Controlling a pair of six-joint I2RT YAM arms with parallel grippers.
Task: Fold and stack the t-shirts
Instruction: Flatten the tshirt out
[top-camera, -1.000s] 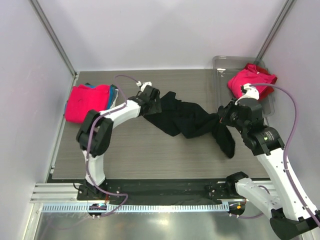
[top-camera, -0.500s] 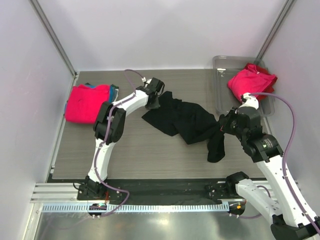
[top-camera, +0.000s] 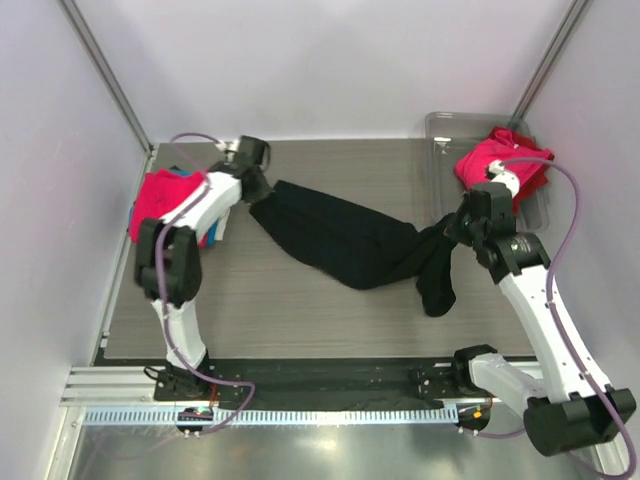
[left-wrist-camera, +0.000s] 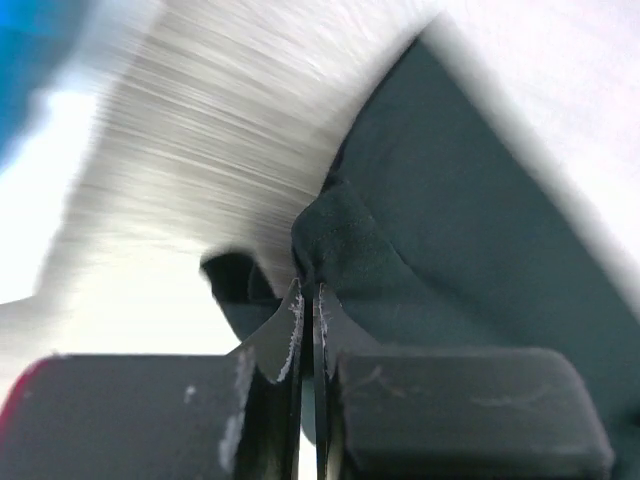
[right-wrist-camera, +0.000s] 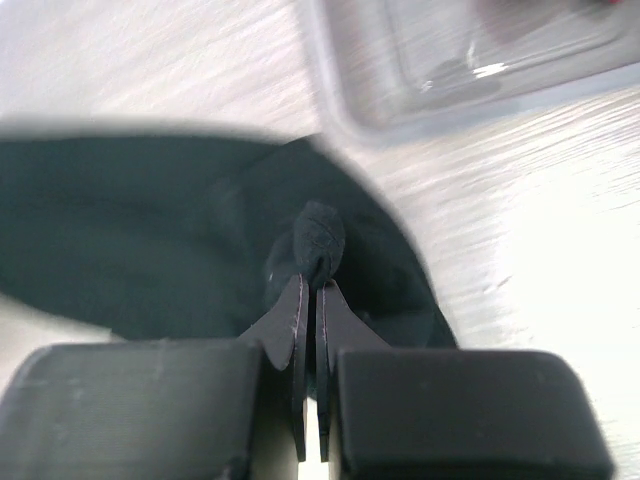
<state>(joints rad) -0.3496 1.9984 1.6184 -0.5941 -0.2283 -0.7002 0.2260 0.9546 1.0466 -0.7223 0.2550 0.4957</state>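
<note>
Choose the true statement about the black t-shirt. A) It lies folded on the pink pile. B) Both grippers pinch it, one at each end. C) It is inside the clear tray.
B: the left gripper and the right gripper are each shut on an end of the black t-shirt.

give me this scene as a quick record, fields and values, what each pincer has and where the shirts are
left pincer: shut, pinching one end of the black t-shirt
right pincer: shut on the opposite end of the black t-shirt
black t-shirt: stretched between both arms across the table, one flap trailing toward the near edge by the right pincer
folded pink t-shirt: far left of table, partly under the left arm
crumpled pink t-shirt: in the clear plastic tray, far right
stage: black t-shirt not yet folded or stacked
</note>
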